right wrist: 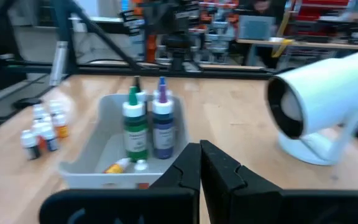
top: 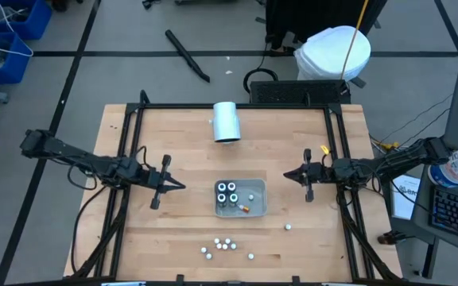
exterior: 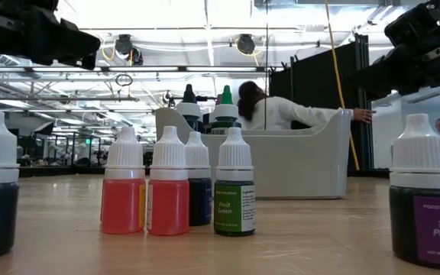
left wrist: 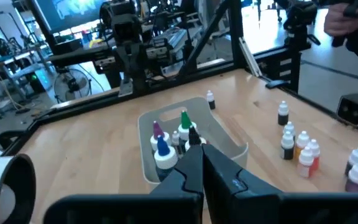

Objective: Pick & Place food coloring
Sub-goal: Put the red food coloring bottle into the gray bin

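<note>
Both grippers hover clenched and empty either side of the tray (top: 258, 199): left gripper (top: 180, 187), right gripper (top: 288, 175). Food coloring bottles (top: 226, 245) stand nearby on the desk (top: 173, 135).

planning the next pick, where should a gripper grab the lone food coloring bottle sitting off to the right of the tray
Grip the lone bottle across its white cap from straight above. It stands upright and apart from the tray and the cluster, so the fingers have room on every side.
</note>
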Controlling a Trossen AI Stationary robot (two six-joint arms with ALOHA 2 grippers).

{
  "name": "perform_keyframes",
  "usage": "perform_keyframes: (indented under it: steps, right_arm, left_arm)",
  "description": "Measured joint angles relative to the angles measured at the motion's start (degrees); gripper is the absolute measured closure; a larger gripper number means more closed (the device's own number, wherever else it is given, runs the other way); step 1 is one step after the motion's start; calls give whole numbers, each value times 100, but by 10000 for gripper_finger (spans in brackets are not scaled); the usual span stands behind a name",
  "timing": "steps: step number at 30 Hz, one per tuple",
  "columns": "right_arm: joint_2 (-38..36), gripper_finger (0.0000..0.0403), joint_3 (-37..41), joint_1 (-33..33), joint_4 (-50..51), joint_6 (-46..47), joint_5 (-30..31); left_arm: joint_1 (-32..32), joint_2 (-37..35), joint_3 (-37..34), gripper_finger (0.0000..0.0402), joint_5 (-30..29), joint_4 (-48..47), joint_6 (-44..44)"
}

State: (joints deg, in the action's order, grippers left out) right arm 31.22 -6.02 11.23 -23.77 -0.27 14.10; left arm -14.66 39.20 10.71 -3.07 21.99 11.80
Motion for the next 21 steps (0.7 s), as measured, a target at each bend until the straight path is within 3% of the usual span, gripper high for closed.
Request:
perform_keyframes:
  steps: [3,10,15,21]
  right_arm:
    - [0,403,0,-1,0,-2,264]
    - [1,403,2,1,-175,93,263]
    - [166,403,2,73,-221,240,237]
    - [504,403,4,224,-777,58,237]
  left_arm:
    - [0,-4,-1,396,-11,163,21]
    - [0,-4,-1,397,-279,319,-33]
    - [0,-2,-1,394,70,389,19]
    - [0,-2,1,391,21,482,-118]
